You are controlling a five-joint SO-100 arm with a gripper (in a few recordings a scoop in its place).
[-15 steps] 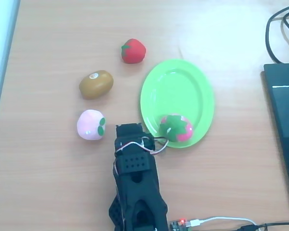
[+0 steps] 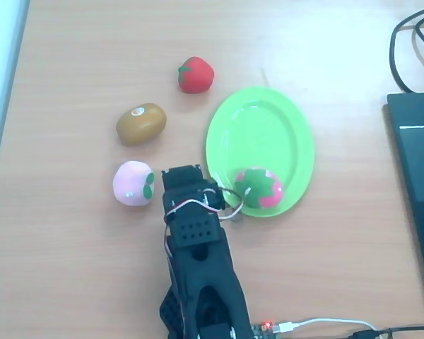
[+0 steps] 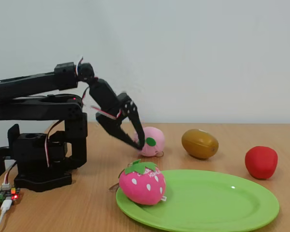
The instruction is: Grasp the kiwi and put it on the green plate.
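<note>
Gripper [image 2: 187,176] low over bench [image 2: 78,261], holds nothing; jaws fully shut. Kiwi [image 2: 140,123] lies at about 11 o'clock from gripper in overhead view, apart, pink ball [image 2: 133,183] just beside gripper at 9 o'clock. Kiwi long axis runs roughly 8-to-2 o'clock. Brown, egg-shaped, pale spot on top. Green plate [image 2: 268,120] at 2 o'clock, pink strawberry [image 2: 260,188] on its near rim.

brown kiwi [image 2: 140,123] beside green plate [image 2: 268,113].
</note>
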